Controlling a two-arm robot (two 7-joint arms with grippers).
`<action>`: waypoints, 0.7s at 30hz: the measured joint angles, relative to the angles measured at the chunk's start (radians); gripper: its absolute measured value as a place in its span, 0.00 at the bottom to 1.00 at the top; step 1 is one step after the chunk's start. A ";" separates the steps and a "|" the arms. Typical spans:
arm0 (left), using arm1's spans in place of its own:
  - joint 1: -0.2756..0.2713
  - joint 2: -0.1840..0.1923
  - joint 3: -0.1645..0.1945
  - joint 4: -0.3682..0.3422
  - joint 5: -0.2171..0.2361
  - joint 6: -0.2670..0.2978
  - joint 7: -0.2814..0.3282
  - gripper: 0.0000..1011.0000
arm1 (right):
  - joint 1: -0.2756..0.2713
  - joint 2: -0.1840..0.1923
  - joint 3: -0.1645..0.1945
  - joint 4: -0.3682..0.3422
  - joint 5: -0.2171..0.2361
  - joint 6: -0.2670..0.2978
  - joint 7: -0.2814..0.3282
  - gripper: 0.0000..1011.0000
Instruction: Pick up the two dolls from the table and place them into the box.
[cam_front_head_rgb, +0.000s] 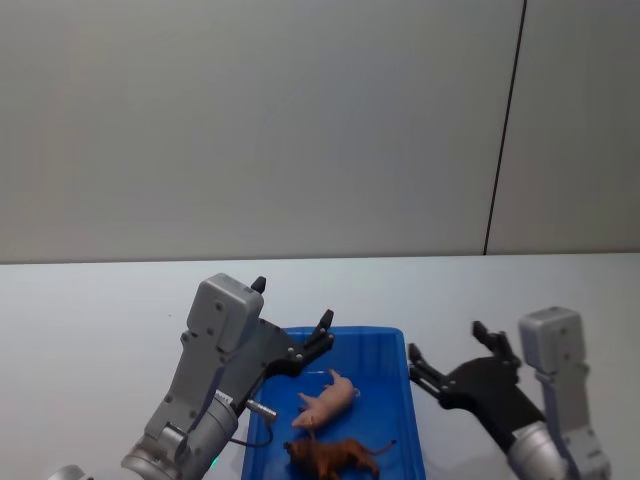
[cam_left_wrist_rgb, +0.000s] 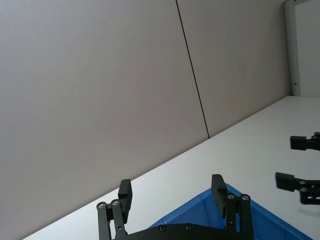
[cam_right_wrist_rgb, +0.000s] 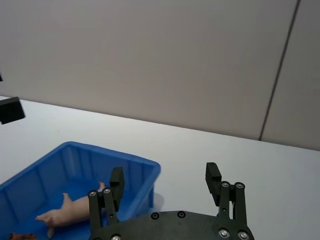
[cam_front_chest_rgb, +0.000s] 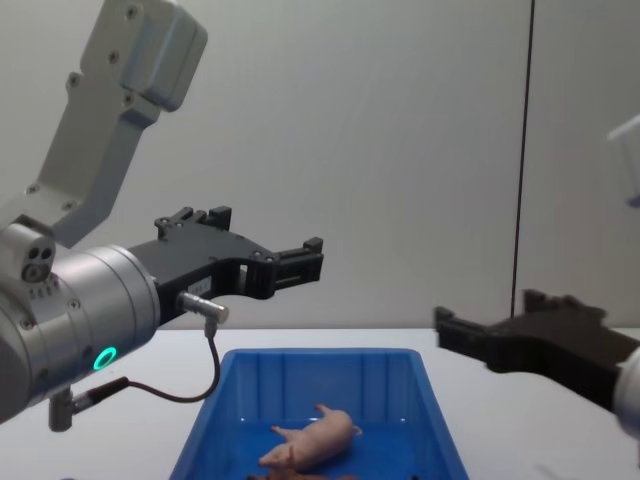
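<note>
Pale pink pig doll (cam_front_head_rgb: 327, 400) and orange-brown animal doll (cam_front_head_rgb: 335, 457) lie in the blue rectangular plastic box (cam_front_head_rgb: 375, 345), hence left gripper (cam_front_head_rgb: 292, 303) and right gripper (cam_front_head_rgb: 446, 340) hover empty, fingers (cam_front_head_rgb: 322, 325) spread.

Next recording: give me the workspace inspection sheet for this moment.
Surface: plain white table.
Job's things: pink pig and brown doll both lie inside the blue box.
Clutter: nothing seen.
Grippers: left gripper open, raised above the box's left edge; right gripper open, beside the box's right side; both hold nothing.
Cables: dark cable loops under the left wrist.
Surroundings: grey wall with a dark vertical seam.
</note>
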 joint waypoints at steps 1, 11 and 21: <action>0.000 0.000 0.000 0.000 0.000 0.000 0.000 0.99 | -0.007 0.003 0.001 -0.007 0.000 0.000 -0.010 0.99; 0.000 0.000 0.000 0.000 0.000 0.000 0.000 0.99 | -0.071 0.032 0.012 -0.077 0.004 0.000 -0.105 0.99; 0.006 0.006 -0.005 -0.007 -0.003 0.014 0.005 0.99 | -0.097 0.044 0.016 -0.104 0.007 -0.001 -0.142 0.99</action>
